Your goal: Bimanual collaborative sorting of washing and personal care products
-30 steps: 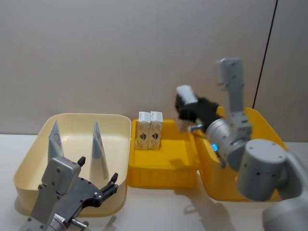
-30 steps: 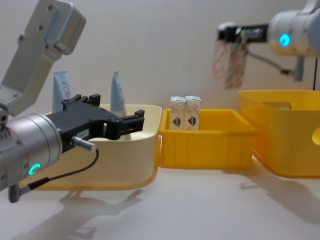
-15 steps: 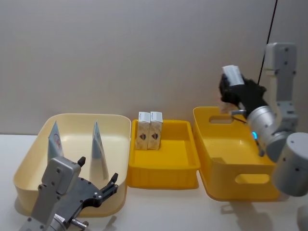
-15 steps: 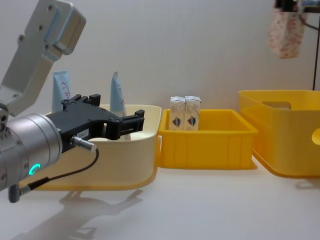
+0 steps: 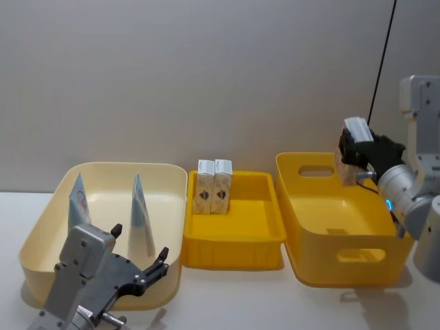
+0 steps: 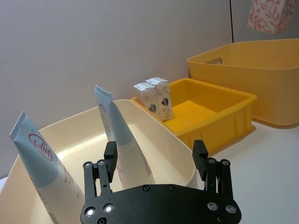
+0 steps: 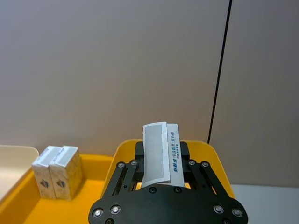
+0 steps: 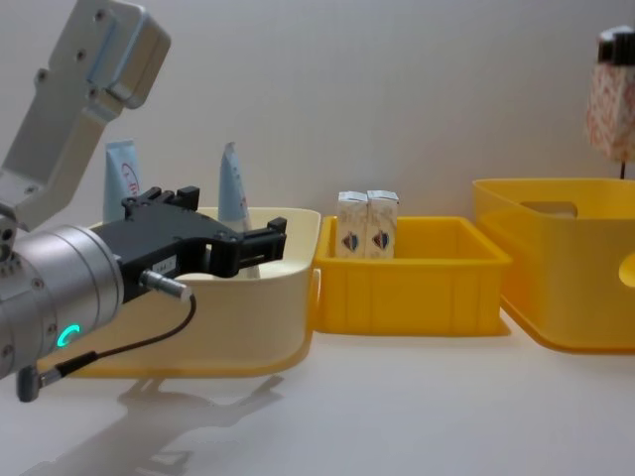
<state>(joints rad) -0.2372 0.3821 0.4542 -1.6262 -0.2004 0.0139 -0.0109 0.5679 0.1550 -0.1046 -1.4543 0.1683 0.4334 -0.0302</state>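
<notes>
the right gripper (image 5: 356, 148) clamps a white pack (image 7: 156, 154) with blue lettering and a red leaf print, above the far side of the deep yellow bin (image 5: 323, 258); its grasped end is hidden. two small cartons (image 5: 214, 185) stand in the shallow yellow tray (image 5: 234, 251), two pale-blue tubes (image 5: 141, 213) in the cream bin (image 5: 41, 234). the left gripper (image 6: 155, 161) hangs wide beside it. pale counter (image 5: 240, 302), grey wall (image 5: 206, 69).

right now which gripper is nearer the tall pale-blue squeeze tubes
Left. Left gripper is open just before the tubes in their cream bin; right gripper holds a white carton above the deep yellow bin.
</notes>
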